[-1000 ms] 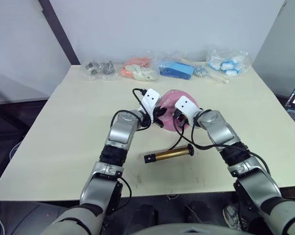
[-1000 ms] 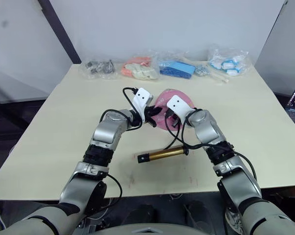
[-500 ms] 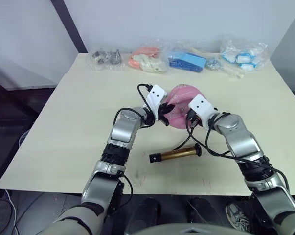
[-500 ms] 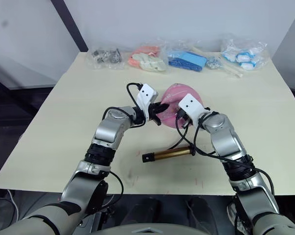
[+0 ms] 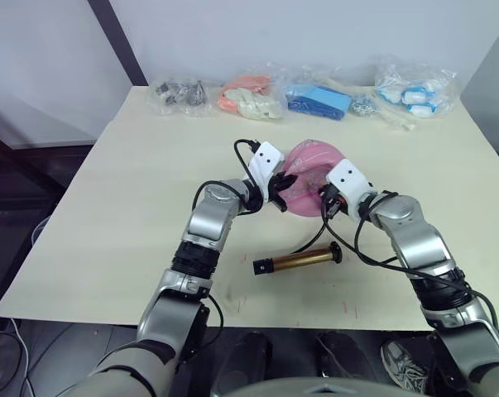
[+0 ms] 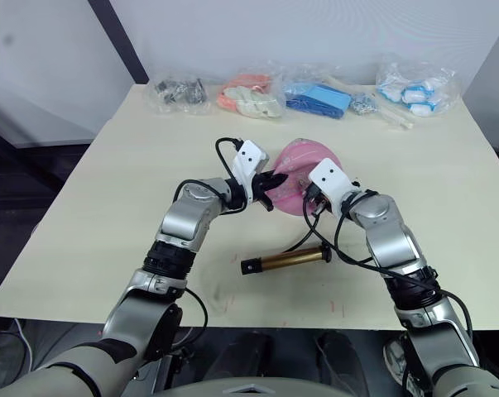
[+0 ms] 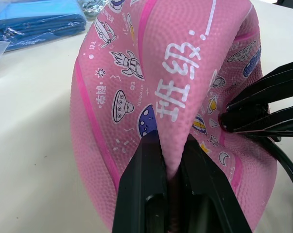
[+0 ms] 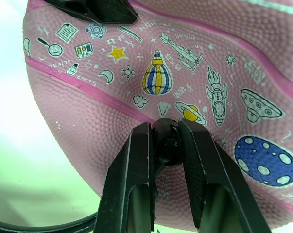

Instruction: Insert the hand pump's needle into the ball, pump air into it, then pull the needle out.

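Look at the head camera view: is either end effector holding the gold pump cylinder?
No. The hand pump lies on the table, while the left end effector pinches the ball and the right end effector grips the black hose fitting.

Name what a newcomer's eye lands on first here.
The saggy pink ball at mid-table, pinched on a fold by the left end effector. The right end effector presses the hose's black fitting against the ball. Nearer the robot, the gold hand pump lies flat on the table.

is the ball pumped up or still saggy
Saggy. The ball is folded into a ridge; the left end effector pinches that fold, so it holds little air.
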`<state>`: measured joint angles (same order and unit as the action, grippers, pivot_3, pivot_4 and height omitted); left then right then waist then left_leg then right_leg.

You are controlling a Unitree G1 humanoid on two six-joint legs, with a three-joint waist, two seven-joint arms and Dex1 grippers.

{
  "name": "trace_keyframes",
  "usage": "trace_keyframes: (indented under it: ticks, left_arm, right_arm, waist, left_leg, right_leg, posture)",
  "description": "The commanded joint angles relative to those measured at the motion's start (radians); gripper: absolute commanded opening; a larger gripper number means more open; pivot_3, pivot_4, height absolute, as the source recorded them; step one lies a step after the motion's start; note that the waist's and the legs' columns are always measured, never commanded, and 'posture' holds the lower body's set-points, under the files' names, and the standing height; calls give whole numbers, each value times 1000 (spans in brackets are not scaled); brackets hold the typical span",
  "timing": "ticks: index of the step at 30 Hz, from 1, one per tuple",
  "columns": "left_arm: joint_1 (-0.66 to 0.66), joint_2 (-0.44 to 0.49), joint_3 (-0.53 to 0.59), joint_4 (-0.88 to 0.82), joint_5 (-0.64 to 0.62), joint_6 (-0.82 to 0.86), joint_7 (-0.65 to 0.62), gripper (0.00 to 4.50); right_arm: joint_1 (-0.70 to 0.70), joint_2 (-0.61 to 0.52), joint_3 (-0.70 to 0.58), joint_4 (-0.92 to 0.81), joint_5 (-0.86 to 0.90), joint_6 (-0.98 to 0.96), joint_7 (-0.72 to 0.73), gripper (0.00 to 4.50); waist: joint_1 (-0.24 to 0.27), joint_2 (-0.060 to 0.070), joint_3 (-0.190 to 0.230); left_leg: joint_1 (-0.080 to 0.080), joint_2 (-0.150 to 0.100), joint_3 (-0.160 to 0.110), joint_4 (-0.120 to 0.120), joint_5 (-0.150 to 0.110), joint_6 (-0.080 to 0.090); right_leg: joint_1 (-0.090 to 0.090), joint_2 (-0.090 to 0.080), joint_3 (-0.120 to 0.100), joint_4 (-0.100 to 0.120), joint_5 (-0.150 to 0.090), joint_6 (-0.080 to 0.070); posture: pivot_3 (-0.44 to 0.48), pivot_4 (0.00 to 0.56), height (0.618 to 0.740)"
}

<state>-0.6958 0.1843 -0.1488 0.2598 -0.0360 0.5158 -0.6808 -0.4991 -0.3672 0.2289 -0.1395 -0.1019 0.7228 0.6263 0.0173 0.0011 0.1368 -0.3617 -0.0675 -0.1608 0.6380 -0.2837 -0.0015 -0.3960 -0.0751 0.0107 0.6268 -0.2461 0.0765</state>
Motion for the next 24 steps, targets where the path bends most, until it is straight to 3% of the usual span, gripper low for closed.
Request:
trace_keyframes:
  ticks: [1, 5, 7, 20, 24]
  left_arm:
    - [24, -8, -38, 43, 11, 32, 18, 0]
    - [23, -10, -39, 46, 11, 31, 20, 0]
    - [22, -11, -40, 47, 11, 31, 21, 0]
    - [13, -1, -45, 59, 10, 20, 9, 0]
    - [9, 0, -49, 61, 8, 16, 3, 0]
  right_arm:
    - [22, 0, 3, -53, 55, -24, 35, 1843]
    - [52, -29, -19, -104, 79, -47, 43, 3828]
    - [66, -42, -33, -132, 92, -58, 44, 4484]
    - [302, -137, -278, -401, 329, -86, 94, 4484]
    - [404, -116, -434, -425, 460, -245, 156, 4484]
  waist:
    - [0, 0, 0]
    - [0, 0, 1]
    - [0, 0, 2]
    - [5, -2, 5]
    - [8, -2, 6]
  left_leg:
    - [0, 0, 0, 0, 0, 0]
    - [0, 0, 0, 1, 0, 0]
    - [-1, 0, 0, 1, 0, 0]
    - [-3, -1, 0, 5, 0, 0]
    - [-2, -1, -1, 5, 0, 0]
  right_leg:
    - [0, 0, 0, 0, 0, 0]
    - [0, 0, 0, 0, 0, 0]
    - [0, 0, 0, 0, 0, 0]
    - [0, -1, -1, 0, 0, 0]
    - [1, -1, -2, 1, 0, 1]
  posture:
    - [0, 150, 740]
    - [0, 150, 740]
    - [0, 150, 740]
    - [0, 150, 740]
    - [0, 150, 740]
